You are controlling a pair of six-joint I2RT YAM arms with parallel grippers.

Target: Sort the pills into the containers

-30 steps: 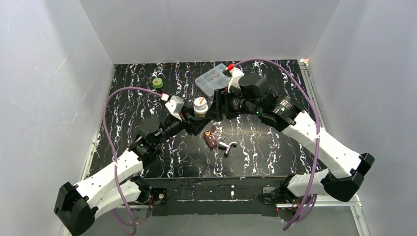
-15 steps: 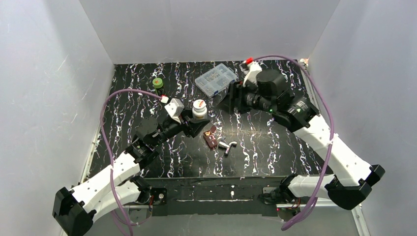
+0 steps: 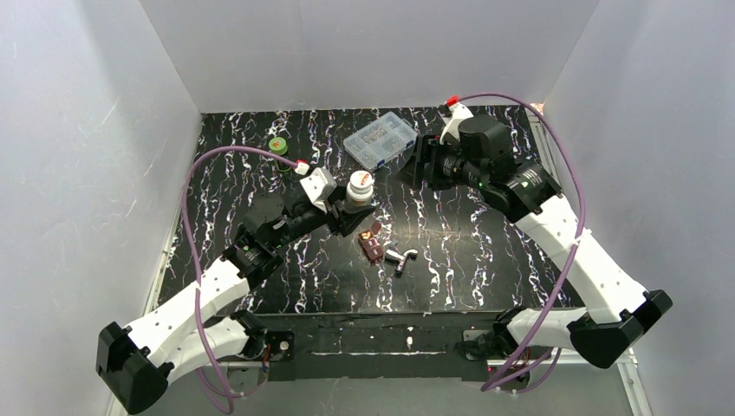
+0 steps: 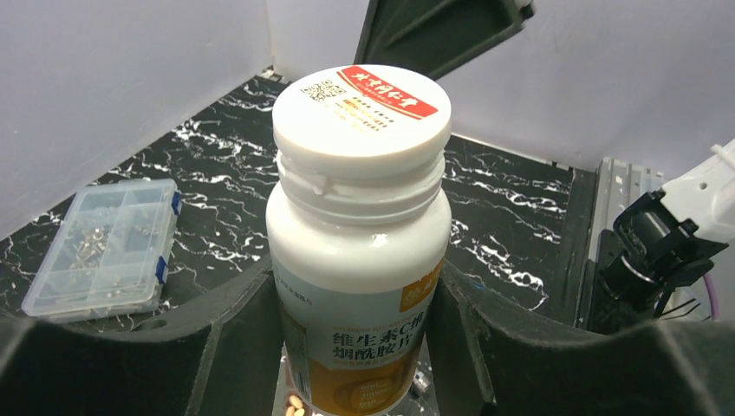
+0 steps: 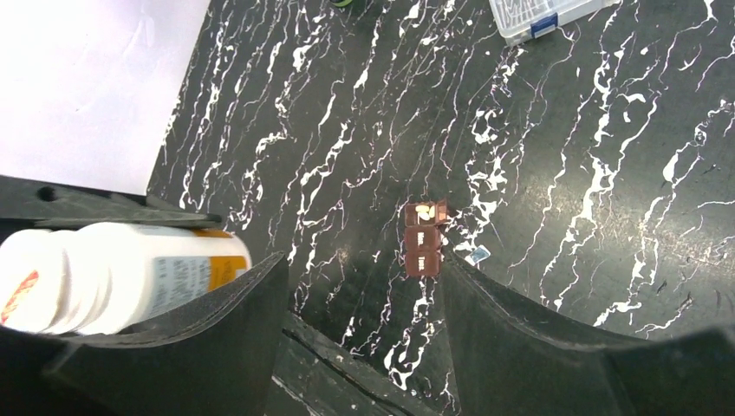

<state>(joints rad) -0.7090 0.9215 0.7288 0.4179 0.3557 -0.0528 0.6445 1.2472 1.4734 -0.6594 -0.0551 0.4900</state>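
Note:
A white pill bottle (image 4: 360,234) with its cap on stands upright between the jaws of my left gripper (image 4: 351,299), which is shut on it. From above, the bottle (image 3: 358,191) is held just behind the dark red-brown case (image 3: 372,244) on the table. That case (image 5: 424,247) has one end compartment open, with pale pills (image 5: 424,210) inside. My right gripper (image 3: 418,165) hangs open and empty to the back right of the bottle; in its own view the gripper (image 5: 360,338) is high above the table with the bottle (image 5: 121,273) at the left.
A clear compartment box (image 3: 380,139) lies at the back centre, also seen as the clear box (image 4: 104,247). A small green jar (image 3: 278,146) stands back left. A shiny silver metal piece (image 3: 400,258) lies right of the case. White walls enclose the black marbled table (image 3: 485,251).
My right gripper has pulled away from the bottle's cap, moving back and to the right. My left gripper has shifted the bottle slightly to the right, still holding it.

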